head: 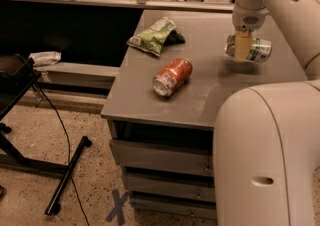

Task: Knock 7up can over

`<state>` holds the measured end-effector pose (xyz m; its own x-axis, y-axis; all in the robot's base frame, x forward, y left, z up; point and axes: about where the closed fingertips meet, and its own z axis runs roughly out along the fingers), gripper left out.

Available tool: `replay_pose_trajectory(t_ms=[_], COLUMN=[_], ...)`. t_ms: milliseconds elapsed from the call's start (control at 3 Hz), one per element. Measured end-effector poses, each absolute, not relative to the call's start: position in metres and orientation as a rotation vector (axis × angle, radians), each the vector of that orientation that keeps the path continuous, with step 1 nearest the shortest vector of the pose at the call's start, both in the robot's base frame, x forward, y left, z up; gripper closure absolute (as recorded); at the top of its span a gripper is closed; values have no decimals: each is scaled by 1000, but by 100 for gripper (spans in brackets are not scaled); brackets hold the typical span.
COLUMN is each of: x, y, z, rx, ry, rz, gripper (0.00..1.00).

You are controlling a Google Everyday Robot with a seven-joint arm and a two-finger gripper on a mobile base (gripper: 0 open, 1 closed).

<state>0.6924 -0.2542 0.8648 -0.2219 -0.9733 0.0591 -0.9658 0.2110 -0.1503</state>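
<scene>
The 7up can [259, 50], silver-white with green markings, lies horizontal at the right side of the grey table [200, 95]. My gripper [243, 47] comes down from the white arm and is opening at the can's middle, with one pale finger [242, 46] across its near side. A dark shadow lies on the table just below the can. I cannot tell whether the can rests on the table or hangs just above it.
An orange-red soda can [172, 76] lies on its side mid-table. A green and white snack bag [156, 35] lies at the back left. My white arm body [265, 160] fills the lower right. A black stand and cable [60, 170] are on the floor at the left.
</scene>
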Motion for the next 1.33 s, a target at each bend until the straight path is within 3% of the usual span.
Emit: replay_pose_trajectory(t_ms=[333,1000,1333], x=[690,702,693], y=[-228,-208,-231], z=[870,873,877], rx=[-1956,-1935,-1902], ry=[2314,2221,2142], rz=[-123,-75,-12], gripper=[6,0,0])
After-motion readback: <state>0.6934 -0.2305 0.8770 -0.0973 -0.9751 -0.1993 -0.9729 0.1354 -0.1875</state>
